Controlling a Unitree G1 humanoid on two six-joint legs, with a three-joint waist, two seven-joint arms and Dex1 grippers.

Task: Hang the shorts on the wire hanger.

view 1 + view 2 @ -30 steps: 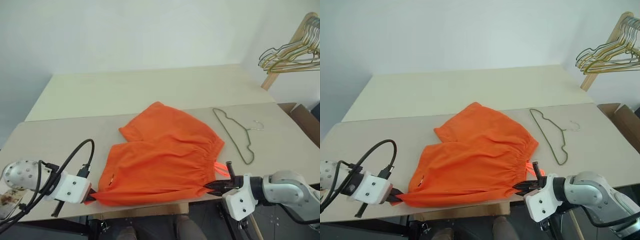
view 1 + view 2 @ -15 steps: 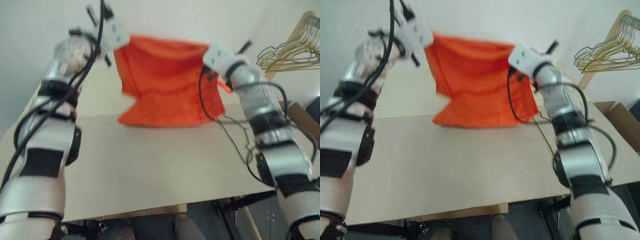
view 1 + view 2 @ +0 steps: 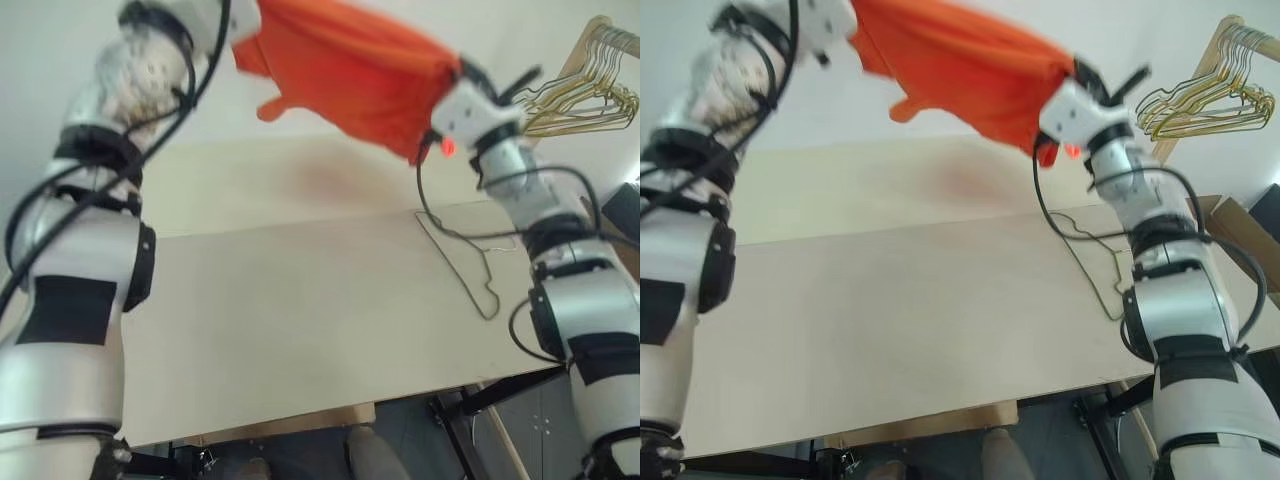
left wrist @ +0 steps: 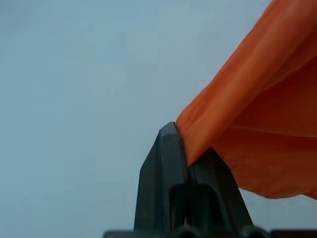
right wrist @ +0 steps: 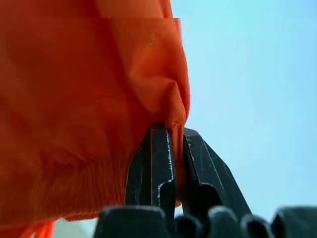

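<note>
Both pincers are clamped shut on the shorts, left pincer and right pincer stretching them aloft at twelve o'clock; the wire hanger lies on the worktop at three o'clock.

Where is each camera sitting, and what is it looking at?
Left eye view: on the head, looking down over both arms at the table, the wire hanger and the lifted shorts.
Right eye view: beside it, same scene, both arms.
Left wrist view: on the left wrist; left hand pinching orange cloth.
Right wrist view: on the right wrist; right hand pinching cloth.
Shared: all show the shorts.
</note>
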